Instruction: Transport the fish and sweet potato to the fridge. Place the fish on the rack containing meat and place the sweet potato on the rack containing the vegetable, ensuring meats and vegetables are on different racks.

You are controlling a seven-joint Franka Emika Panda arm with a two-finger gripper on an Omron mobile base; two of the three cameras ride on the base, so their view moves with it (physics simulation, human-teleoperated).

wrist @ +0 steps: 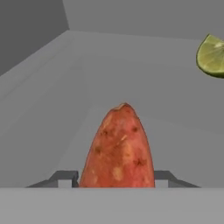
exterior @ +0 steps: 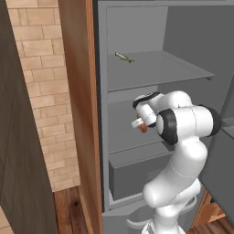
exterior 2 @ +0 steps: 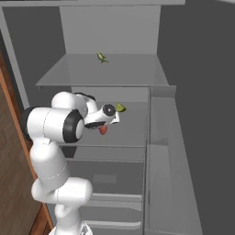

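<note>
Fridge (exterior: 137, 27): I'm over lower shelf.
Grip: my gripper (wrist: 114, 179) clamps potato (wrist: 119, 148).
Next: release short of lime (wrist: 212, 57) at 2 o'clock.

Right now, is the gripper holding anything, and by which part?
Yes: the gripper holds the sweet potato, clamped at one end between its fingers, the other tapered end pointing ahead.

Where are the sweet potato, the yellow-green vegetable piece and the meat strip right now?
sweet potato (wrist: 119, 151): hand view, middle of its reddish skin, between the fingertips.
vegetable (wrist: 211, 57): hand view, its pale cut face.
meat (exterior: 123, 57): left base view, middle of the strip on the upper shelf.
</note>
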